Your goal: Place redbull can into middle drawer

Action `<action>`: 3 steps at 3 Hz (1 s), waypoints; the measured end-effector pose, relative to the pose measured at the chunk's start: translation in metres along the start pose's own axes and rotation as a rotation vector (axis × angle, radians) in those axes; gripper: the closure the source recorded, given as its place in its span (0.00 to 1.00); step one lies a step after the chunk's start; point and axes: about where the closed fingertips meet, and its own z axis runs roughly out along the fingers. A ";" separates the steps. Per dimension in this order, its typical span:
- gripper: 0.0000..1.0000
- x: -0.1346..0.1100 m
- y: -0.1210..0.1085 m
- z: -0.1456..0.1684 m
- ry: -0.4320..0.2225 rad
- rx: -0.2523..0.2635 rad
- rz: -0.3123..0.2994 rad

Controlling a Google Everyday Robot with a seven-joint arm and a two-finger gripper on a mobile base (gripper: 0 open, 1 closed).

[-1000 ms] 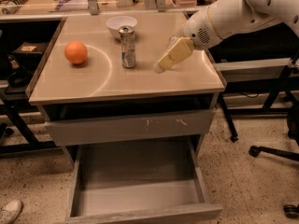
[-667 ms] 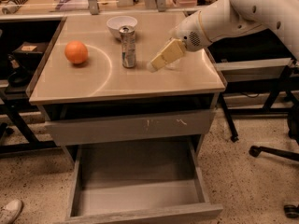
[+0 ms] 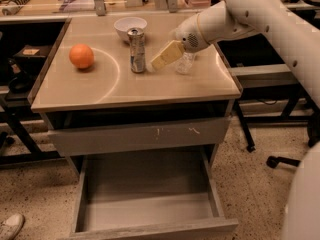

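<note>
The redbull can (image 3: 136,50) stands upright on the tabletop, in front of a white bowl. My gripper (image 3: 159,60) hangs just right of the can at about its mid height, close to it but apart, pointing down and left. The middle drawer (image 3: 150,206) is pulled open below the table, and its grey floor is bare. The arm reaches in from the upper right.
An orange (image 3: 81,56) lies at the left of the tabletop (image 3: 100,91). The white bowl (image 3: 130,27) sits behind the can. A clear plastic bottle (image 3: 185,64) stands right of the gripper. A shut drawer front with white scratches (image 3: 140,135) is above the open drawer. A chair base (image 3: 280,160) is at the right.
The arm has moved left, and the gripper is now closer to the can. The can, orange and bowl have not moved.
</note>
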 end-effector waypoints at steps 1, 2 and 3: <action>0.00 -0.009 -0.014 0.020 -0.012 -0.021 -0.009; 0.00 -0.015 -0.026 0.037 -0.013 -0.041 -0.016; 0.00 -0.018 -0.036 0.052 -0.016 -0.060 -0.011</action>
